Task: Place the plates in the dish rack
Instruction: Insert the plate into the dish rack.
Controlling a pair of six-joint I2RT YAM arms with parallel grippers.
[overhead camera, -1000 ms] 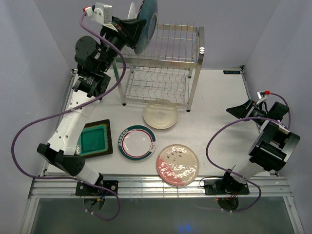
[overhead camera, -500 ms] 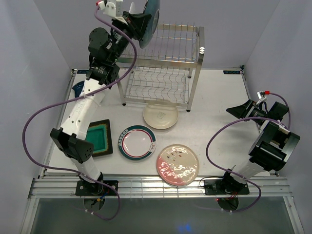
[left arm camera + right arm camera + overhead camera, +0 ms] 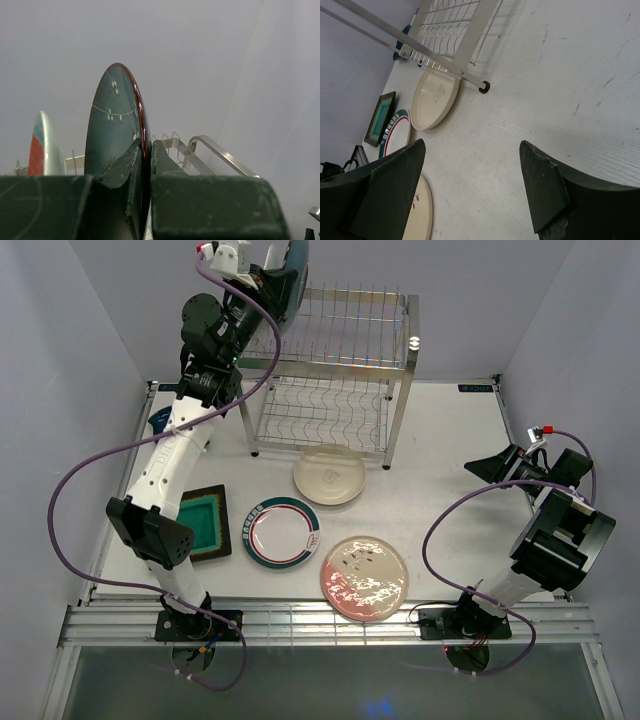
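Parking right gripper (image 3: 471, 160) at the right edge of the surface (image 3: 450, 430), jaws spread wide, holding nothing.

Counting four plates flat, not yet racked:
- pink plate (image 3: 364, 578) nearest the bases
- rimmed plate (image 3: 283, 531) just left of it
- green plate (image 3: 196, 523) further left, beside the left arm
- cream plate (image 3: 329, 476) close to the front feet of the rack (image 3: 400, 390)

Spotting a blue dish (image 3: 157, 422) partly hidden behind the left arm, near the rack's left side.

Pinching teal plate (image 3: 112, 125) by its near side rim with left gripper (image 3: 145, 150), upright and edge-on, high over the top tier's left end. Seeing patterned plate (image 3: 42, 145) upright just left of it in the wrist view. Looking racked, but not confirming the slot.

Judging the step: lowering teal plate into a top-tier slot. Early in the task, most plates waiting.

Risks from here:
- Missing the gap and landing the rim on a wire, then skating it off the tier's end, being this close to the edge.
- Clipping patterned plate on the way down, with little room between them.
- Losing the thin rim pinch if catching a wire and levering the plate.
- Releasing before seating it, then dropping it onto the lower tier or the surface.
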